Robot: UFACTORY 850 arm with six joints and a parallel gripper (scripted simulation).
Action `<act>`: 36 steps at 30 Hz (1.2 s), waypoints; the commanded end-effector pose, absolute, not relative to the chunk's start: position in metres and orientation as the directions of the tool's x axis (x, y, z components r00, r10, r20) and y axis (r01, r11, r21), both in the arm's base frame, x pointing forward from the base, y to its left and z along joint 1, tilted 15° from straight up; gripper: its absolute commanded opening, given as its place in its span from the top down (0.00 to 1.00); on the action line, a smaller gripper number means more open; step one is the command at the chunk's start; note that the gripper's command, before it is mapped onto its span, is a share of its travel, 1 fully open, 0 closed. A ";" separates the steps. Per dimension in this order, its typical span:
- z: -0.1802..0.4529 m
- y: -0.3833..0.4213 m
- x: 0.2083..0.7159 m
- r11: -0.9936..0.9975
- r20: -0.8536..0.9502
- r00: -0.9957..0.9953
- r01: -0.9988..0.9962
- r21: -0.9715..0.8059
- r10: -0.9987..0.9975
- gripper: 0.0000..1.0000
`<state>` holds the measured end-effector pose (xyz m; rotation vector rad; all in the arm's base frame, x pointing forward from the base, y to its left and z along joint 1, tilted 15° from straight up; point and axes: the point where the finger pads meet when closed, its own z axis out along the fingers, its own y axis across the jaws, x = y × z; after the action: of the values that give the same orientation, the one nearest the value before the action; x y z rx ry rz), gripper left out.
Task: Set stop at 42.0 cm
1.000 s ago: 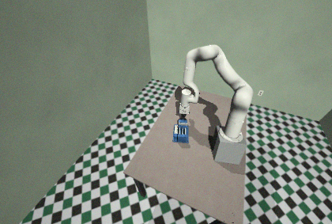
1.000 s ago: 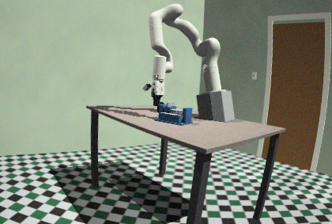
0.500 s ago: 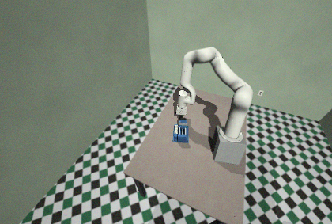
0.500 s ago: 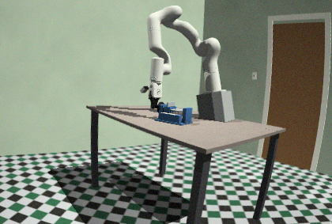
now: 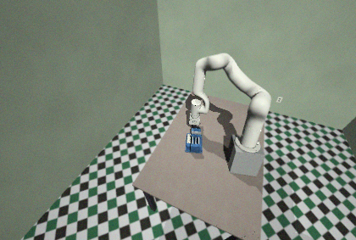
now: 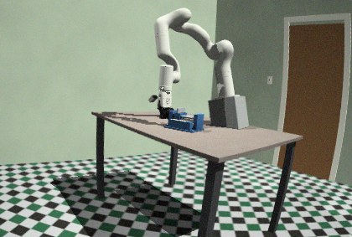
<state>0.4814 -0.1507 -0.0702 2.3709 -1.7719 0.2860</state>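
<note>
A small blue stop fixture (image 5: 193, 142) with pale rails lies on the brown table; it also shows in the exterior view (image 6: 184, 121). Its handwheel is at the far end, under the gripper, and is too small to make out. My gripper (image 5: 195, 127) points straight down at that end and is shut on the handwheel; in the exterior view the gripper (image 6: 163, 112) sits just left of the blue body. The stop's position along the rails cannot be read.
The arm's grey base block (image 5: 247, 159) stands on the table to the right of the fixture, also seen in the exterior view (image 6: 228, 112). A brown door (image 6: 316, 94) is in the right wall. The table's near edge (image 5: 191, 214) is far from the fixture.
</note>
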 end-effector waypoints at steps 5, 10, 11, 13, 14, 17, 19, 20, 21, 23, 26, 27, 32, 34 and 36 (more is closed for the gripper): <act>-0.077 -0.154 0.476 -0.281 0.253 0.276 -0.959 0.016 -0.927 0.94; -0.080 -0.157 0.471 -0.281 0.253 0.276 -0.959 0.016 -0.927 0.94; -0.080 -0.157 0.469 -0.281 0.253 0.276 -0.959 0.016 -0.927 0.94; -0.081 -0.158 0.467 -0.281 0.253 0.276 -0.959 0.016 -0.927 0.94; -0.081 -0.159 0.465 -0.281 0.253 0.276 -0.959 0.016 -0.927 0.94; -0.082 -0.160 0.461 -0.281 0.253 0.276 -0.959 0.016 -0.927 0.94; -0.082 -0.160 0.461 -0.281 0.253 0.276 -0.959 0.016 -0.927 0.94; -0.082 -0.161 0.460 -0.281 0.253 0.276 -0.959 0.016 -0.927 0.94; -0.082 -0.161 0.458 -0.281 0.253 0.276 -0.959 0.016 -0.927 0.94; -0.081 -0.162 0.454 -0.281 0.253 0.276 -0.959 0.016 -0.927 0.94; -0.078 -0.163 0.448 -0.281 0.253 0.276 -0.959 0.016 -0.927 0.94; -0.077 -0.163 0.446 -0.281 0.253 0.276 -0.959 0.016 -0.927 0.94; -0.065 -0.163 0.436 -0.281 0.253 0.276 -0.959 0.016 -0.927 0.94; -0.060 -0.162 0.434 -0.281 0.253 0.276 -0.959 0.016 -0.927 0.94; -0.060 -0.162 0.434 -0.281 0.253 0.276 -0.959 0.016 -0.927 0.94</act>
<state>0.4353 -0.1630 -0.0649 2.3711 -1.7721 0.2887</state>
